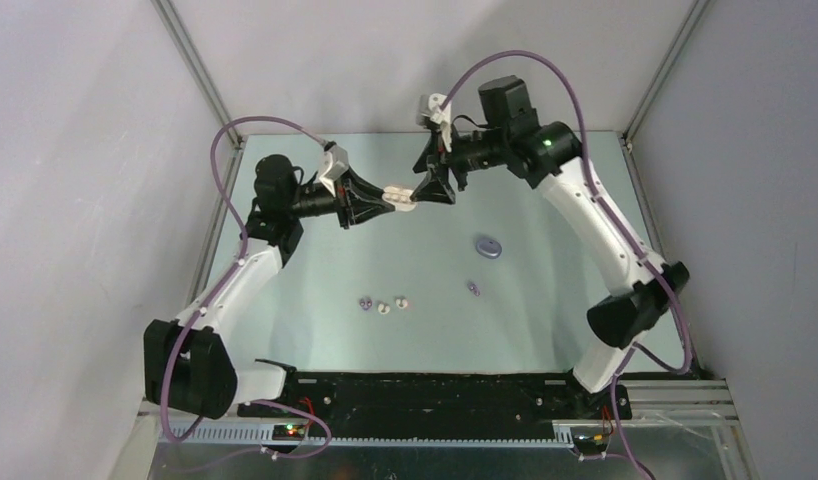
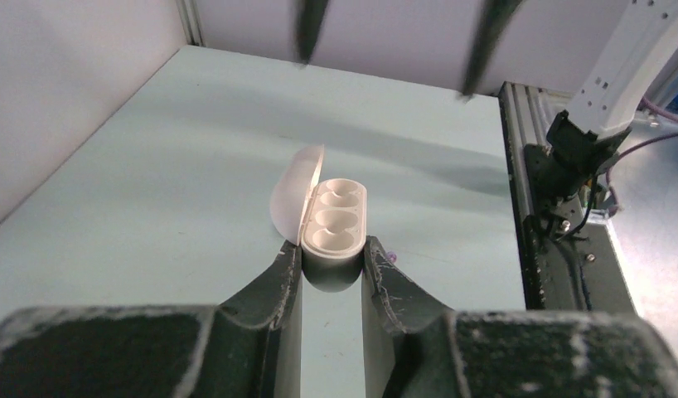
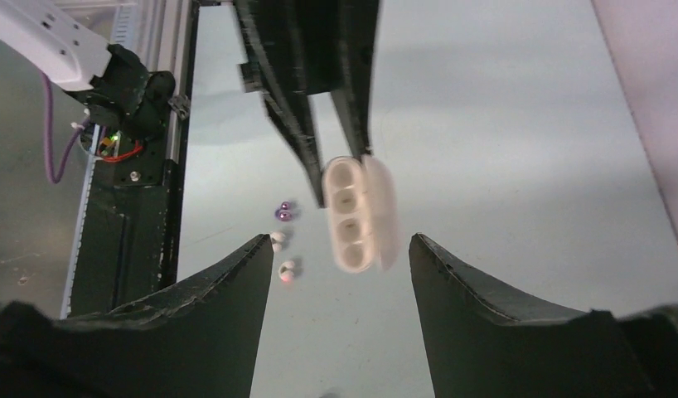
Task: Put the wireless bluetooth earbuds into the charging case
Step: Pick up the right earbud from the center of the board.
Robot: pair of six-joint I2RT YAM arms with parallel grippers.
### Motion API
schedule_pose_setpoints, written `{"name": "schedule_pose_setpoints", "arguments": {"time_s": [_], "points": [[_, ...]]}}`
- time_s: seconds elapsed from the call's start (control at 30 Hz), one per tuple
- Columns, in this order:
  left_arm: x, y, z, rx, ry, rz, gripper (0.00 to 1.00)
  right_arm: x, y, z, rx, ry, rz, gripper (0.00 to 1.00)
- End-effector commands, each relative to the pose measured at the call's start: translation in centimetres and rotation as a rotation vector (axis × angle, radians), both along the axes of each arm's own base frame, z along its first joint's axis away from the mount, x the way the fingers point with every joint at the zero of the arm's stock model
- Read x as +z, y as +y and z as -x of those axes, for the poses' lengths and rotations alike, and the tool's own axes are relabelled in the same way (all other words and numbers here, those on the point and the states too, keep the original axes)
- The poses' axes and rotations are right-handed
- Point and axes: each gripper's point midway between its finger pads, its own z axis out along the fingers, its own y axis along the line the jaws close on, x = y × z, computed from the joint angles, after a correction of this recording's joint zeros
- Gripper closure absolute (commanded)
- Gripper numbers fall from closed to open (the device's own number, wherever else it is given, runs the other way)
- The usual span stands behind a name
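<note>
**Left gripper** [image 2: 333,255]: clenched on the near end of the white oval plastic charging case [image 2: 336,217], which it holds clear of the pale green table [image 1: 545,300]. In the overhead view this sits at upper centre of the frame. The translucent white lid [image 2: 292,192] stands hinged open along the case's left side in the left wrist view. The moulded wells face up and are exposed.

**Right gripper** [image 3: 340,242]: released, fingers spread wide. It faces the free end of the case from the upper right of the overhead view. In the right wrist view the case lies between and beyond the two fingers, touching neither.

**Earbuds**: all four lie on the table, none in the case.
- A short row at lower centre of the overhead view holds a purple earbud [image 1: 365,302], a white earbud [image 1: 383,307] and a second white earbud [image 1: 402,301], just beside one another.
- A second purple earbud [image 1: 473,289] lies apart, to the right of the row.

**Other item**: a round purple case [image 1: 488,246] rests on the table near that bud, above and slightly right of it in the frame. Whether it is open cannot be told.
</note>
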Motion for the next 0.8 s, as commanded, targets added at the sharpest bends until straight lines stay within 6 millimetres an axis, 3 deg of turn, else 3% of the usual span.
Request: {"name": "schedule_pose_setpoints", "arguments": {"time_s": [0.0, 0.1, 0.27, 0.33, 0.5, 0.67, 0.77], "points": [[1.5, 0.5, -1.2, 0.056, 0.054, 0.079, 1.0, 2.7, -2.5, 1.9, -0.025, -0.046, -0.046, 0.34], [1.9, 1.5, -1.8, 0.097, 0.097, 0.112, 1.0, -0.2, -4.0, 0.9, -0.085, 0.001, -0.029, 0.38], [1.6, 3.7, -2.4, 0.203, 0.15, 0.141, 1.0, -5.9, -4.7, 0.5, -0.13, -0.005, 0.01, 0.48], [1.2, 4.5, -2.6, 0.246, 0.17, 0.152, 1.0, -8.8, -4.0, 1.2, -0.108, 0.012, 0.049, 0.54], [0.3, 6.4, -2.5, 0.335, 0.199, 0.168, 1.0, -16.0, -2.0, 5.0, 0.073, -0.008, 0.186, 0.66], [-0.6, 8.6, -2.7, 0.439, 0.213, 0.18, 1.0, -19.9, 0.0, 5.4, 0.183, -0.087, 0.218, 0.79], [-0.6, 9.8, -3.0, 0.503, 0.221, 0.207, 1.0, -22.0, 1.1, 5.9, 0.227, -0.097, 0.255, 0.81]]}}
